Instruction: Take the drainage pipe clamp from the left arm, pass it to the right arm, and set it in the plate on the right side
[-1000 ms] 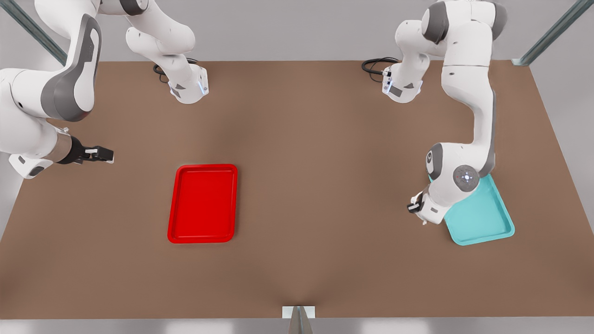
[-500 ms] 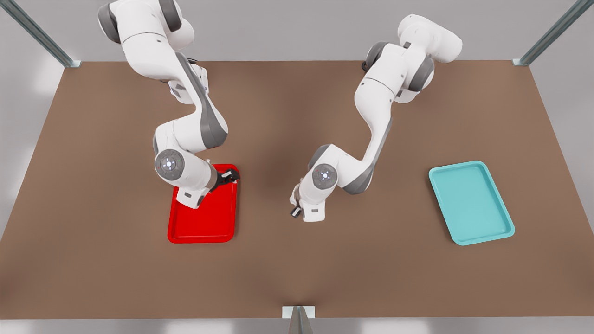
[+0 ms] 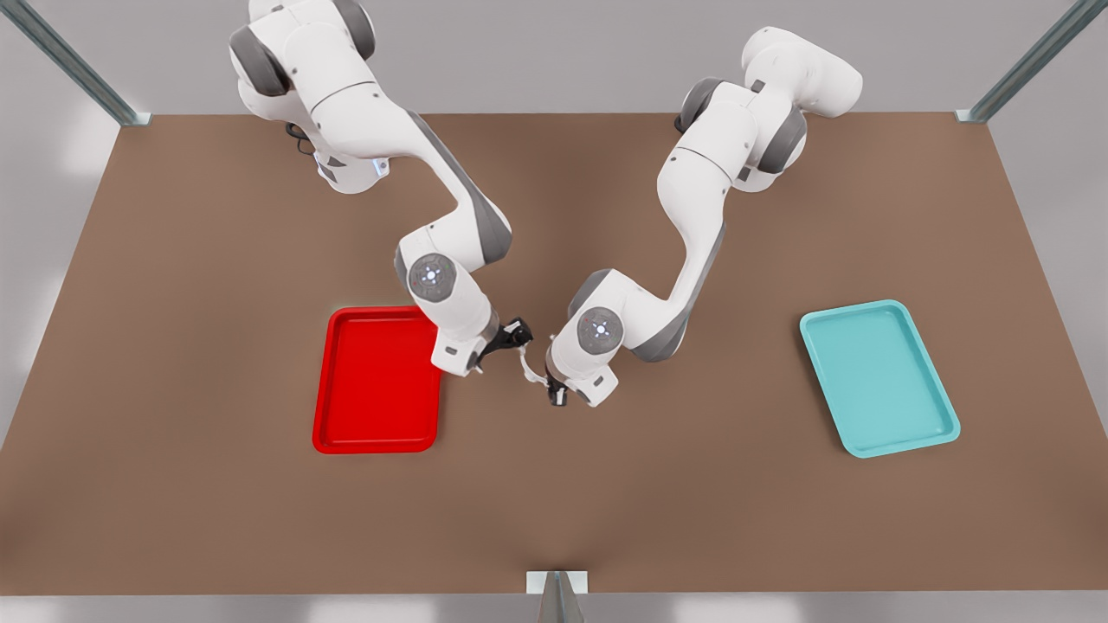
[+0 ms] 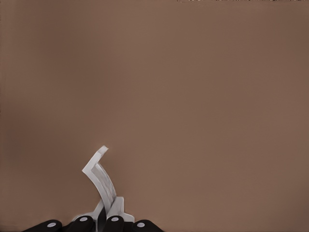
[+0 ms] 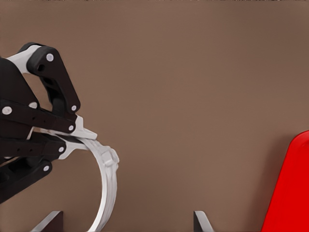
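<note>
**Handover point: clamp in left gripper, right gripper open around its free end**

- Location: the drainage pipe clamp [image 3: 527, 367] is held above the middle of the desk [image 3: 606, 519], just off the plate [image 3: 378, 439] on the side facing the teal tray [image 3: 900, 437]. It lies in neither tray.
- Left gripper [image 4: 99, 223]: fingers closed on one flared end of the clamp. The strap arcs away from them toward the other arm.
- Right gripper [image 3: 517, 332]: spread wide. Its fingers [image 5: 199, 221] stand on either side of the clamp's free end, with a clear gap on both sides; no contact visible. The strap sits nearer one finger than the other.
- Key relation: the strap's long curve runs from the left gripper's pinch into the right gripper's opening, so the free end is already between the right fingers.
- Judgement: the right arm is the nearer to the plate. The next step needs the right fingers to close before the left ones let go; the off-centre strap may twist as they close.
</note>
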Motion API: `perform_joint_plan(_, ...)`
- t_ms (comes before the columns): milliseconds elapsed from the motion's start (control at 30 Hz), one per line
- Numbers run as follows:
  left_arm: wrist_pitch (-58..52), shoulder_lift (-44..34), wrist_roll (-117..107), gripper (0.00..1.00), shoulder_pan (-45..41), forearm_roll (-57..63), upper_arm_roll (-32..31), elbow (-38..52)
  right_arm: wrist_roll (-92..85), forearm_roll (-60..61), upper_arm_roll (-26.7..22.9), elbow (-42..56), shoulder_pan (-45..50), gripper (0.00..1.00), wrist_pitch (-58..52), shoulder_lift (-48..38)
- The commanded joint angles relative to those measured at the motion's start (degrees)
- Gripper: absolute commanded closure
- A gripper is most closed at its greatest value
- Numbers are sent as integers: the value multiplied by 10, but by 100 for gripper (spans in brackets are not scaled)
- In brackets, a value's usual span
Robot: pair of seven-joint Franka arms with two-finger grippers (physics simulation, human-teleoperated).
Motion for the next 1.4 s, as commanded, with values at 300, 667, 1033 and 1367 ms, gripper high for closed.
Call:
perform_joint_plan(300, -11, -1, -157, 79, 2, -9, -6, 0, 40, 3, 4, -19, 14, 0, 40, 9)
perform_joint_plan(667, -8, 0, -157, 79, 2, -8, -6, 1, 40, 0, 4, -16, 26, 0, 61, 56)
perform_joint_plan(1033, -8, 0, -156, 79, 6, -8, -4, 2, 40, 0, 5, -17, 33, 44, 73, 66)
perform_joint_plan(1367, -11, -4, -154, 0, 15, -10, -3, 2, 40, 3, 10, -15, 25, 79, 68, 65)
